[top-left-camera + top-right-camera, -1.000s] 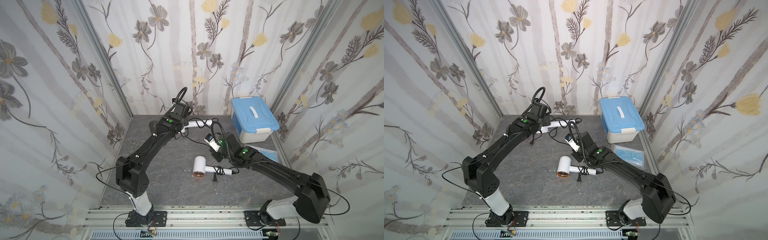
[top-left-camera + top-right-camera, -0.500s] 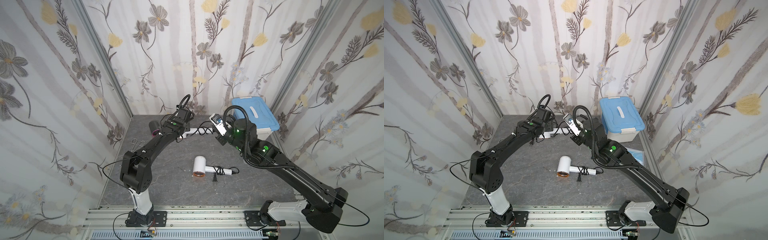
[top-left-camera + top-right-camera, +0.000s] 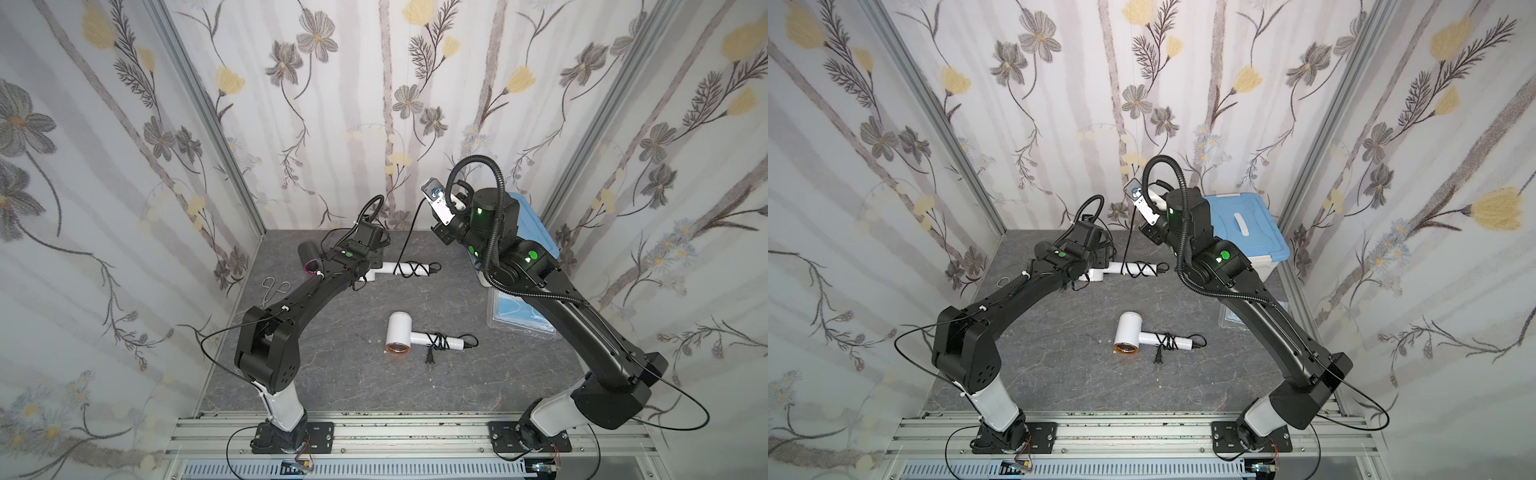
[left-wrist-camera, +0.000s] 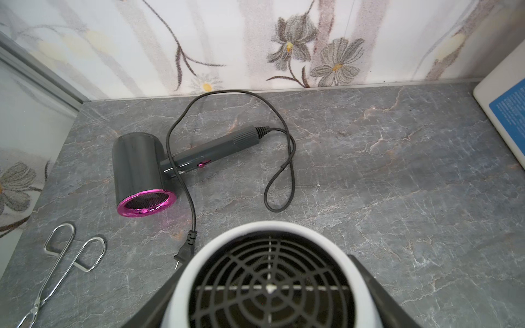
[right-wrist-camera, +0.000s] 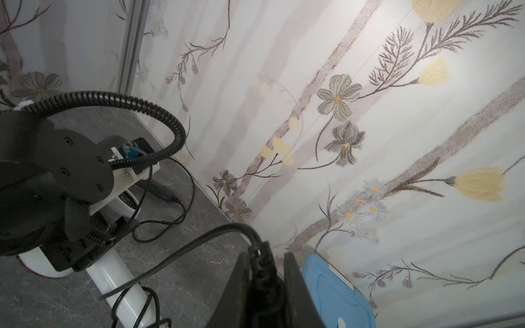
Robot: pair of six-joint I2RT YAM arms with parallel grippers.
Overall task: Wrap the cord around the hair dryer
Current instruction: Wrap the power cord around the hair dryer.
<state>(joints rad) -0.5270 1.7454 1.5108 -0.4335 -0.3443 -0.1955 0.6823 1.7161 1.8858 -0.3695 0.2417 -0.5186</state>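
A white hair dryer is held up above the back of the table, its head clamped in my left gripper, which is shut on it. The rear grille fills the space between the jaws. Its black cord loops a few times round the handle, then rises in a taut line to my right gripper. That gripper is raised high near the back wall and is shut on the cord's plug end.
A second white hair dryer with its cord wound on the handle lies mid-table. A dark grey, pink-rimmed dryer with a loose cord and metal tongs sit back left. A blue-lidded box and a mask packet are at the right.
My right gripper has risen from low beside the handle to high near the back wall, drawing the cord up taut. The left arm has shifted slightly with the dryer.
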